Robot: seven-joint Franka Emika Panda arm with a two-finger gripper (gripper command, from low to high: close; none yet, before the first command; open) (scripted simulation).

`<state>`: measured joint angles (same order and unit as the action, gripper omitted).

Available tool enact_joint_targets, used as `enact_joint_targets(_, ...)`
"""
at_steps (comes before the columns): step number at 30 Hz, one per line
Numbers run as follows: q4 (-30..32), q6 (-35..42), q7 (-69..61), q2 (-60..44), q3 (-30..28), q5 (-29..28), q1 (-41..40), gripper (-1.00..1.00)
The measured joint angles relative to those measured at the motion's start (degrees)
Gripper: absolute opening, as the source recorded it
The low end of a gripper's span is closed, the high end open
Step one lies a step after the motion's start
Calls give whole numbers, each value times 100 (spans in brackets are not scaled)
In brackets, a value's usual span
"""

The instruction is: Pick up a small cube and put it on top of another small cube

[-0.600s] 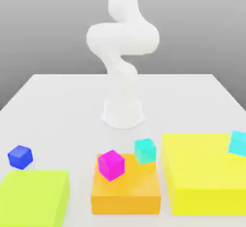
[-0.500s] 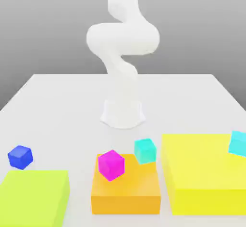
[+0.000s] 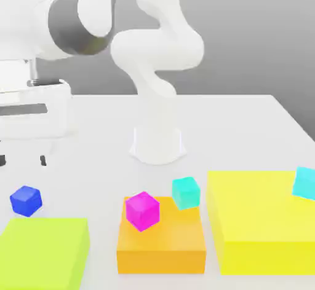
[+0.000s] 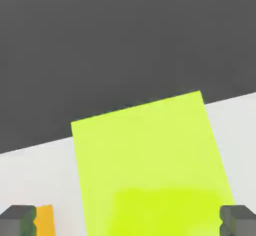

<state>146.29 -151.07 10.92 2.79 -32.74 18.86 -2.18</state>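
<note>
Evidently the approach is being made: near the bench's left edge in the exterior view, the gripper (image 3: 23, 160) is being held wide and empty above the blue cube (image 3: 26, 200), and lowering around it is judged next, the sky-cyan cube (image 3: 304, 183) being perched far right on the yellow block (image 3: 261, 221).

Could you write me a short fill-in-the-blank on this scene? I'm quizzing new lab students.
1. The magenta cube rests on the ____ block.
2. The blue cube sits on the white ____.
3. The gripper hangs above the blue cube with its jaws ____.
4. The sky-cyan cube rests on the ____ block.

Missing words: orange; table; open; yellow
</note>
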Motion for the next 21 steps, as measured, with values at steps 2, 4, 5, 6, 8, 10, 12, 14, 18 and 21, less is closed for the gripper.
enact_joint_targets(2, 144, -198, -291, -394, -106, 117, -249, 0)
enact_joint_targets(4, 296, -413, -506, -755, -202, 127, -479, 0)
enact_joint_targets(5, 375, -527, -580, -923, -268, 85, -563, 0)
enact_joint_targets(6, 456, -645, -634, -1083, -362, 16, -640, 0)
enact_joint_targets(8, 500, -845, -828, -1372, -337, 124, -816, 0)
enact_joint_targets(10, 446, -1018, -1091, -1639, -59, 434, -1073, 0)
enact_joint_targets(12, 368, -1185, -1385, -1907, 280, 811, -1343, 0)
enact_joint_targets(14, 284, -1350, -1690, -2176, 654, 1212, -1636, 0)
enact_joint_targets(18, 174, -1580, -2080, -2533, 1192, 1721, -2068, -100)
enact_joint_targets(21, 173, -1571, -2076, -2533, 1192, 1718, -2069, -100)
